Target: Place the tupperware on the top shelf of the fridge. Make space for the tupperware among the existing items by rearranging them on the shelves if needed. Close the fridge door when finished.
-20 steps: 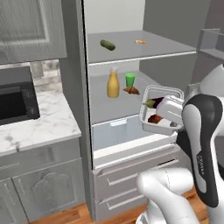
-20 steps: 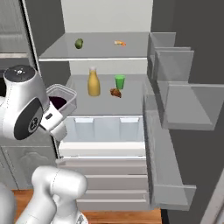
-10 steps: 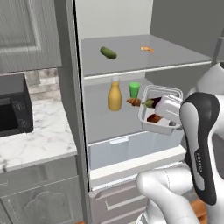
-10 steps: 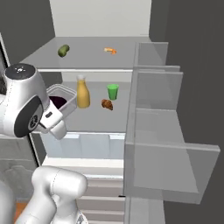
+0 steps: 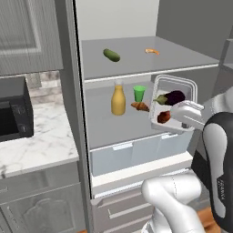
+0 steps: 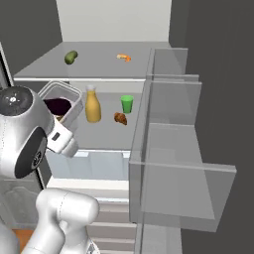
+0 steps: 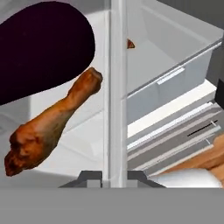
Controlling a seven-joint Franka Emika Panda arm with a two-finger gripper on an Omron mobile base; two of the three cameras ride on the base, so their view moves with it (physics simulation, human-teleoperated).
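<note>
Left base view: end effector (image 5: 175, 119) grips the tupperware (image 5: 173, 103) by its near rim, box tilted, held in front of the lower shelf's right side, below the top shelf (image 5: 150, 68). Cucumber (image 5: 111, 55) sits mid-left on the top shelf, orange piece (image 5: 152, 51) toward the back right; front right looks free. Right base view: fridge door (image 6: 173, 149) wide open, bottle (image 6: 92, 104), cup (image 6: 127, 104), pastry (image 6: 119, 118) on the lower shelf. Hand view: fingers clamped on the box wall, drumstick (image 7: 52, 127) inside. Step: carrying the box in. Next, prob. lift above the top shelf edge, level it, push in; no rearranging seems needed.
</note>
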